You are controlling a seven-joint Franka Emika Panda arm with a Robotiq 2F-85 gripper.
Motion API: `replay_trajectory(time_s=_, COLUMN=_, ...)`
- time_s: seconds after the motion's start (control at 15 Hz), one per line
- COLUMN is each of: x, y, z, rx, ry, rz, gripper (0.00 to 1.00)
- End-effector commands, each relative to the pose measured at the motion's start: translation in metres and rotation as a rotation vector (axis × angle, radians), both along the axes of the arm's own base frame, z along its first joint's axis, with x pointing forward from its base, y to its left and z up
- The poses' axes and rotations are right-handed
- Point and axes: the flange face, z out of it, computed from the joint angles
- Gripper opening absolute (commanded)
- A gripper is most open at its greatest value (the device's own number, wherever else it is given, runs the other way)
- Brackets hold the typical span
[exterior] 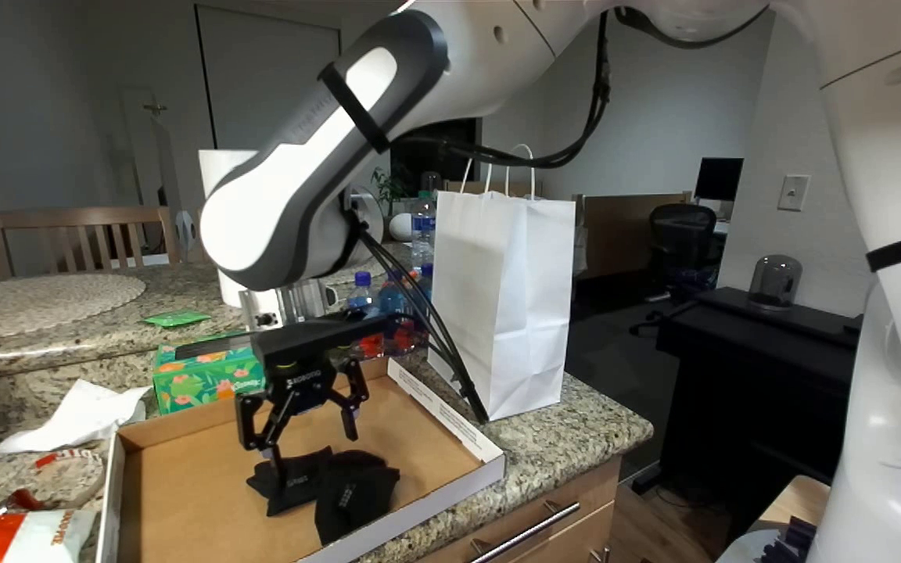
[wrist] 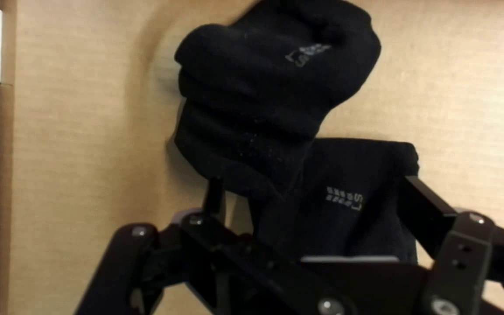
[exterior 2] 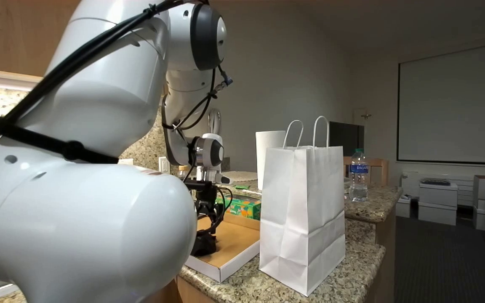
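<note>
— As two black fabric pieces (wrist: 274,83) lie in a shallow cardboard tray (exterior: 177,500), how do they look up close?

— Soft and bunched, one touching the other, both bearing small grey lettering. A black Robotiq gripper (exterior: 314,450) points down at them, its fingers spread apart; in the wrist view, one piece lies partly between the fingertips, contact unclear.

— And the setting?

— The tray rests on a speckled stone counter (exterior: 607,422), just beside a white paper bag (exterior: 497,305) in both exterior views. A flowered green tissue box (exterior: 200,375) stands just behind the tray, a crumpled white tissue (exterior: 79,418) near it. On the raised ledge (exterior: 114,336) lies a round mat (exterior: 44,301); a clear water bottle (exterior 2: 358,181) with a green cap stands there too. Beyond, a dark swivel chair (exterior: 683,234) stands near a pale wall (exterior: 677,117), and white boxes (exterior 2: 436,198) stack on a dark floor (exterior 2: 427,261).

— Materials and shapes?

— Brown card lines the tray inside white walls; the bag shows crisp folds and looped handles, the mat a coarse, woven-looking face. The counter's tan, grey and black grain ends in a rounded edge above wooden drawers (exterior: 587,486) with metal bar handles (exterior: 529,532). The robot arm (exterior: 286,188) is glossy white with dark grey trim, black cables (exterior 2: 78,59) tied along it.
</note>
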Motion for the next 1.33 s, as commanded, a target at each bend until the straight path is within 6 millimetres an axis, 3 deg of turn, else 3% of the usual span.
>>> replay_trajectory(time_s=0.0, x=-0.009, y=0.001, z=-0.003, rx=0.019, ry=-0.015, rz=0.009, gripper=1.00)
replay_trajectory(time_s=0.6, x=-0.012, y=0.007, z=-0.027, rx=0.006, ry=0.013, rz=0.022, gripper=1.00)
replay_trajectory(time_s=0.67, x=-0.012, y=0.007, z=-0.029, rx=0.003, ry=0.017, rz=0.023, gripper=0.83)
replay_trajectory(time_s=0.73, x=-0.013, y=0.007, z=-0.030, rx=-0.002, ry=0.019, rz=0.021, gripper=0.74)
replay_trajectory(time_s=1.27, x=-0.004, y=-0.006, z=-0.019, rx=0.001, ry=-0.008, rz=-0.026, gripper=0.23)
